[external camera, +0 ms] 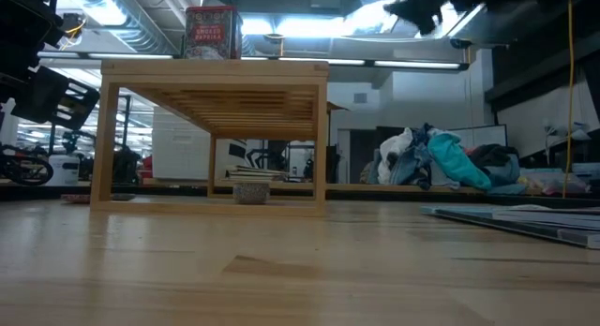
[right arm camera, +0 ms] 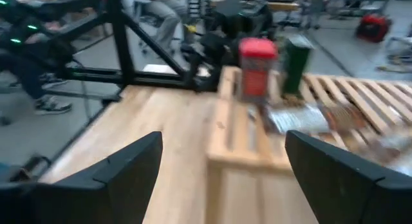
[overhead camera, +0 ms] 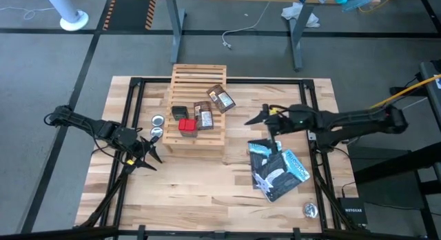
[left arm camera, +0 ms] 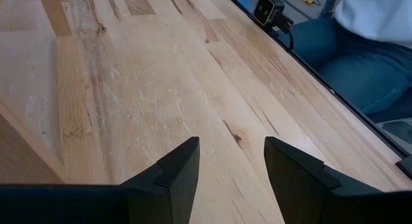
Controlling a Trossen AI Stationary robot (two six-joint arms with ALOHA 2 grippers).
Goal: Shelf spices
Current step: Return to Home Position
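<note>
Right gripper (right arm camera: 223,147) hangs wide open and empty beside the shelf (overhead camera: 196,78) (spices (overhead camera: 201,114) sit on top), so I'd lift it straight back, clear of the booklets (overhead camera: 279,170); left gripper (overhead camera: 150,152) waits open near the tins (overhead camera: 158,120).

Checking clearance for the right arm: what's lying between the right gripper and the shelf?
Nothing: the high view shows only bare tabletop between the open right gripper and the shelf. The left gripper waits left of the shelf.
</note>
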